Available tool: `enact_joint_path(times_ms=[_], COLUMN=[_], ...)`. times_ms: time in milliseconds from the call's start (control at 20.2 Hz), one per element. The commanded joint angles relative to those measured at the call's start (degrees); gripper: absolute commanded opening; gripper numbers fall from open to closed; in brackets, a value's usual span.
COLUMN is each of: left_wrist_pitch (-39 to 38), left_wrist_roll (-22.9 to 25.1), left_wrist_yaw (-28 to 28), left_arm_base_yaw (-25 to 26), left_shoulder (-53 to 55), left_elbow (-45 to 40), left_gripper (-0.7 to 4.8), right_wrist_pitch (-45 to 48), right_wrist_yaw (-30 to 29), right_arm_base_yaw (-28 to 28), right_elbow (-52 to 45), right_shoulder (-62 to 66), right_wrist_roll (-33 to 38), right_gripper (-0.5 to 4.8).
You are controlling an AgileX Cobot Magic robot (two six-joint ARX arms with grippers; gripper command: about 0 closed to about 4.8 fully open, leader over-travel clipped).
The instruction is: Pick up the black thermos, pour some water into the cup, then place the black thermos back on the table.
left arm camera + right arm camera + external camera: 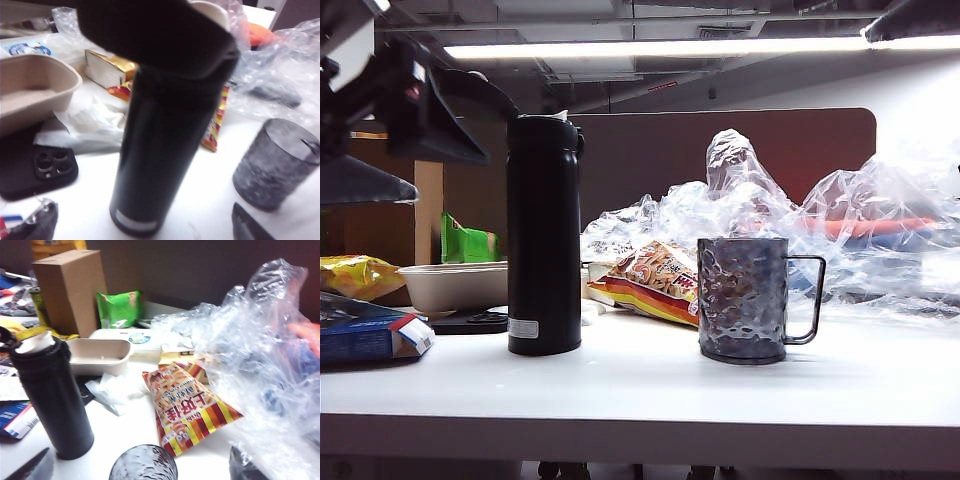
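Note:
The black thermos [544, 235] stands upright on the white table [640, 390], left of centre, with its flip lid open and a pale spout showing [34, 342]. The grey dimpled cup [745, 298] stands to its right, handle turned away from the thermos. My left gripper [142, 229] is open, and its fingertips [35, 225] are well above the table, still short of the thermos. In the exterior view it hangs at the upper left [448, 172]. My right gripper [137, 467] is open above the cup's rim [143, 463], with the thermos [50, 395] off to one side.
A striped snack bag [650, 280] lies behind the thermos and the cup. Crumpled clear plastic [840, 220] fills the back right. A beige tray-bowl [455, 285], a black phone [40, 170], a tissue [85, 125] and a blue box [365, 335] crowd the left. Further back stands a cardboard box [70, 290].

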Motion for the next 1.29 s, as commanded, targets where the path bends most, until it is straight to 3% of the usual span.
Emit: enact_joint_path(times_ms=[50,446,793,1288], left_wrist_pitch=[6.34,21.68,27.34,27.45], left_wrist_roll=[0.04,-1.11,-0.72,-0.72], left_wrist_yaw=[-3.19,-1.88,-3.78,-2.73], left_arm_base_yaw=[0.04,-3.78,-3.78,-3.78], left_shoulder=[5.07,18.88,24.55,37.22], left_elbow=[0.20,0.20,1.88,10.51], left_gripper=[4.79,4.79,4.79,4.79], right_wrist_pitch=[1.33,1.25,0.94,0.72], right_wrist_yaw=[0.22,0.46,1.03,1.73], right_arm_base_yaw=[-0.04,-0.15,-0.15,-0.15], right_elbow=[0.15,-0.09,-0.11,-0.17], right_shoulder=[0.39,0.42,0.44,0.42], right_wrist_roll=[-0.63,-1.44,-3.17,-4.17], right_gripper=[4.79,4.79,4.79,4.79])
